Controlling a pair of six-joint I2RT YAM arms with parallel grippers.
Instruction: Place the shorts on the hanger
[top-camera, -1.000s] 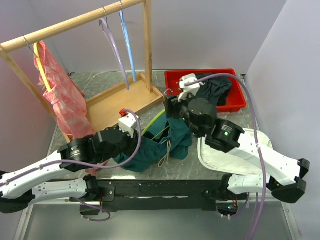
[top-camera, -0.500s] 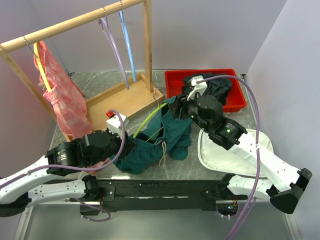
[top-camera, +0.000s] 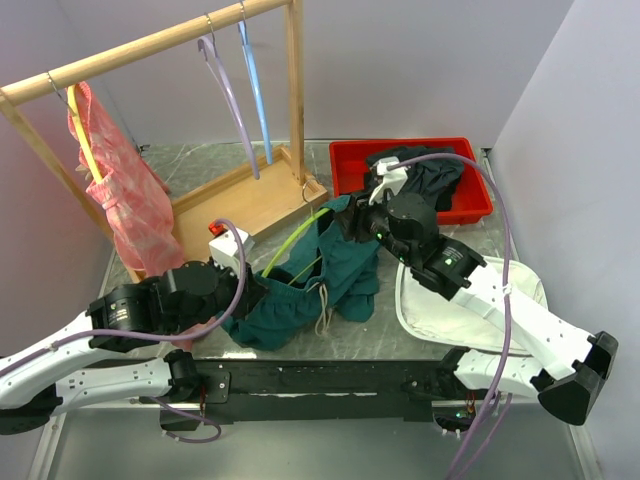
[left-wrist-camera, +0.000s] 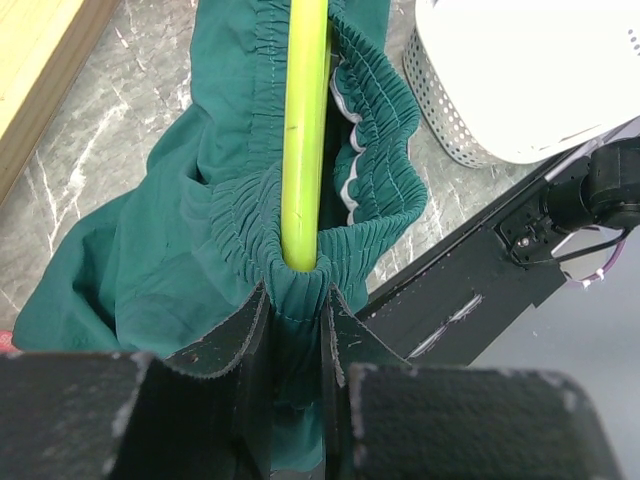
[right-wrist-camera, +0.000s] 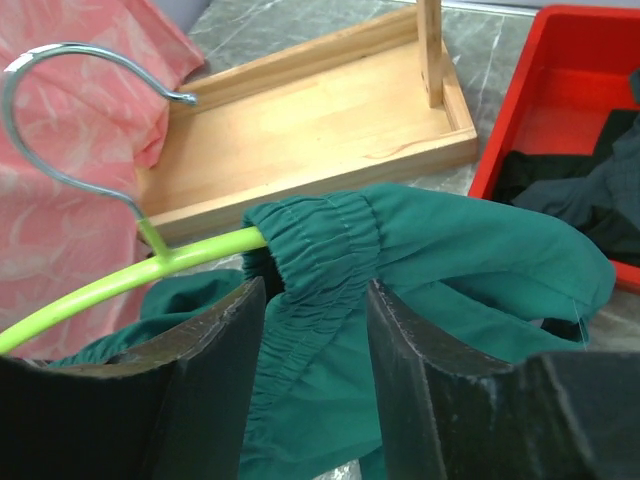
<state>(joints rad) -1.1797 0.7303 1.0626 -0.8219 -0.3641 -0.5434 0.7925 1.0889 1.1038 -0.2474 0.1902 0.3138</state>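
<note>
Pinching shorts (left-wrist-camera: 200, 230) waistband between left fingers (left-wrist-camera: 237, 335); hanger (left-wrist-camera: 303, 130) arm inside.

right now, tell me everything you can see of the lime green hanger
The hanger is thin, glossy lime-green plastic with a silvery metal hook, hooked on nothing. It is held tilted above the table. One arm's end sits in the elastic waistband of the shorts, clamped there by the left gripper; the other arm disappears into waistband between the right gripper's still-open fingers.
</note>
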